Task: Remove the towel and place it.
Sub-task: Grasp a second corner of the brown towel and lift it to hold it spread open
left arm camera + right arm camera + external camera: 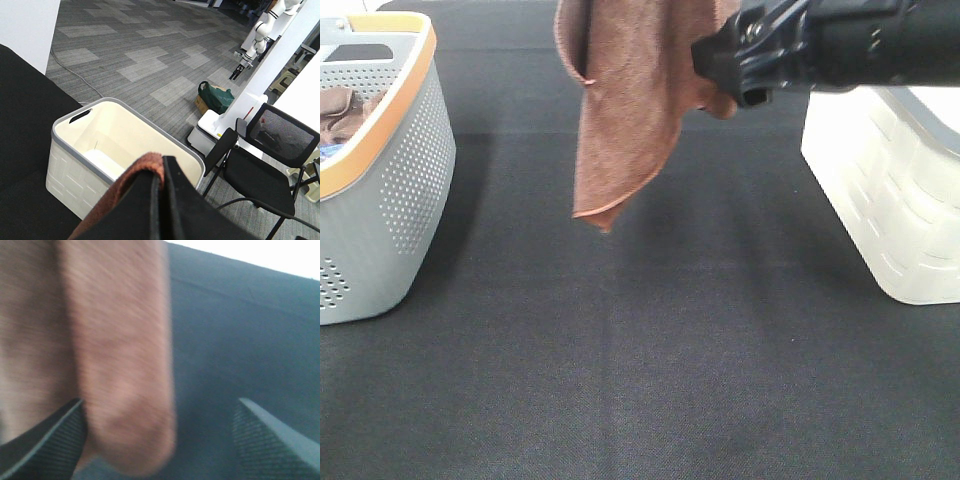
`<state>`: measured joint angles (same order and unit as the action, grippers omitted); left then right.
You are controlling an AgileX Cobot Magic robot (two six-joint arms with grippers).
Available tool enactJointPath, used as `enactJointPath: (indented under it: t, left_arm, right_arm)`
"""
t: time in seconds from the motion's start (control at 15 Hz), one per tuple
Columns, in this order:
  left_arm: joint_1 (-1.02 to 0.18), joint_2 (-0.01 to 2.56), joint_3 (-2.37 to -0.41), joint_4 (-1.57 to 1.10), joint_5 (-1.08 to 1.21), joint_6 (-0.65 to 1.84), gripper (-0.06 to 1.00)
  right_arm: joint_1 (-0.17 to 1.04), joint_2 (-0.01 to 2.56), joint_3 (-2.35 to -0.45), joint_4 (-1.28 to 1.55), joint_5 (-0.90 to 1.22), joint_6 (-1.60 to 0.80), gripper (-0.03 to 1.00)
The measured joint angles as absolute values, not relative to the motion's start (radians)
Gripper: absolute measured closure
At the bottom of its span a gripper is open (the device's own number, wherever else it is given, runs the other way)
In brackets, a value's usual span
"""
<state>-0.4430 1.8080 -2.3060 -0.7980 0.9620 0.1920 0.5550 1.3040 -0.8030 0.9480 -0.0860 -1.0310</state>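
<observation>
The rust-brown towel (630, 100) hangs from above the top edge of the exterior high view, and its lower corner dangles over the dark table. In the left wrist view my left gripper (162, 172) is shut on a fold of the towel (125, 187), high above the white basket. My right arm (800, 45) reaches in from the right, and its end is against the towel's right side. In the right wrist view my right gripper (160, 407) is open. A hanging fold of towel (120, 365) sits between the fingers, close to one finger (55, 435).
A grey perforated basket (400, 170) with an orange rim stands at the left and holds a darker brown cloth (345, 110). A white basket (890, 200) stands at the right; its wall (65, 172) also shows in the left wrist view. Black cloth (650, 350) covers the table.
</observation>
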Motion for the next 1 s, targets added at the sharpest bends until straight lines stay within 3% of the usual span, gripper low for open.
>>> enactJointPath:
  t: [0.8, 1.0]
  left_arm:
    - [-0.443, 1.808, -2.306, -0.8, 0.958, 0.192, 0.94]
    - [-0.443, 1.808, -2.306, -0.8, 0.954, 0.192, 0.94]
  right_arm:
    - [0.555, 1.392, -0.839, 0.958, -0.134, -0.98, 0.21]
    - [0.555, 1.392, -0.846, 0.958, -0.145, -0.98, 0.33]
